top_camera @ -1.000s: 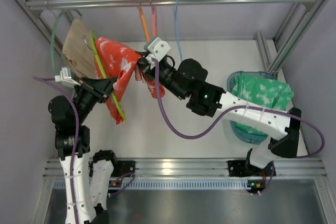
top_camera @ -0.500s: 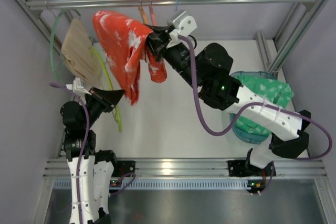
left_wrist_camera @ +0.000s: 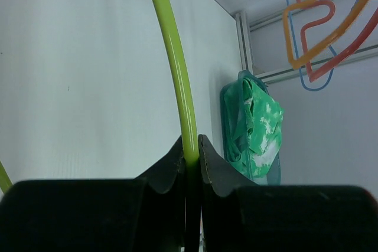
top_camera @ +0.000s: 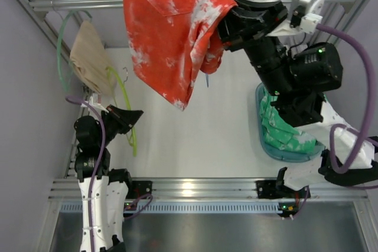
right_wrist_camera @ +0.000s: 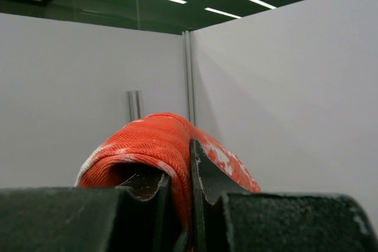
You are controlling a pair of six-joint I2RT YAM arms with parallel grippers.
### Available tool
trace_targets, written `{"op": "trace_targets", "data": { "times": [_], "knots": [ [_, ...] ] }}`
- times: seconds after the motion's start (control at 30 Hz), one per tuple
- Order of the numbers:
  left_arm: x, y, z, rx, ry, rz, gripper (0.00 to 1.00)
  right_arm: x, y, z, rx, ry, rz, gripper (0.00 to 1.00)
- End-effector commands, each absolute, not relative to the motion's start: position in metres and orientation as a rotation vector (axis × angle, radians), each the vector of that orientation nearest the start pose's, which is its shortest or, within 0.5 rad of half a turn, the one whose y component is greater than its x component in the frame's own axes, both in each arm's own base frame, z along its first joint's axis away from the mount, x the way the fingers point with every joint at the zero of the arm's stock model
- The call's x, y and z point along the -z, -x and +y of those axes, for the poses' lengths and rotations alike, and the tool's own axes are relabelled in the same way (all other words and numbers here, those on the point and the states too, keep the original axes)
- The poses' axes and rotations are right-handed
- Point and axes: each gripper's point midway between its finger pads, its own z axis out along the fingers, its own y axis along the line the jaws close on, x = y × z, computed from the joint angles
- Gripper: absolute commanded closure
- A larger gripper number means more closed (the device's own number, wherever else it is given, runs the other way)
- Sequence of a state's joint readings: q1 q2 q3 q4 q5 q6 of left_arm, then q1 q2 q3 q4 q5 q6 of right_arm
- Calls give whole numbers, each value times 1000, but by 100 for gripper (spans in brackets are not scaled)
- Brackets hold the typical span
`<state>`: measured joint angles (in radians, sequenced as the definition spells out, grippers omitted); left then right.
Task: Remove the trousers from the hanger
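The red-orange trousers (top_camera: 171, 33) with white splotches hang high in the air from my right gripper (top_camera: 227, 25), which is shut on a fold of them (right_wrist_camera: 165, 151). They are clear of the hanger. The lime hanger (top_camera: 127, 110) is bare and low at the left; my left gripper (top_camera: 129, 117) is shut on its thin bar (left_wrist_camera: 177, 87).
A tan garment (top_camera: 91, 66) hangs on a teal-green hanger (top_camera: 59, 51) at the far left. A teal basket (top_camera: 269, 146) with green-and-white cloth (left_wrist_camera: 254, 122) sits at the right. Orange, red and blue empty hangers (left_wrist_camera: 307, 22) hang from the top rail (top_camera: 77, 3).
My right gripper lifted the trousers up and to the right, off the lime hanger. My left gripper drew the hanger straight down.
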<state>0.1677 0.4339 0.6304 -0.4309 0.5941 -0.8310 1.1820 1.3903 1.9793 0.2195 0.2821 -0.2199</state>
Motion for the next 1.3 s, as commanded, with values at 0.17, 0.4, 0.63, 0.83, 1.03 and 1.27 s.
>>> {"op": "trace_targets", "data": {
  "times": [0.17, 0.4, 0.63, 0.83, 1.03, 1.27],
  "knots": [
    [-289, -219, -89, 956, 346, 1736, 100, -686, -124, 232, -959, 494, 716, 100],
    [-300, -220, -87, 927, 314, 1714, 100, -626, -137, 183, -896, 448, 900, 100],
    [-308, -226, -87, 925, 288, 1719, 100, -603, -138, 86, -645, 152, 962, 100],
    [-313, -235, -89, 973, 297, 1708, 100, -585, -106, 6, -289, -145, 934, 100],
    [-321, -233, -99, 1035, 247, 1721, 100, -575, -67, -61, 136, -423, 906, 100],
    [-321, -229, -101, 1064, 252, 1716, 100, -533, -59, -88, 409, -517, 994, 100]
  ]
}}
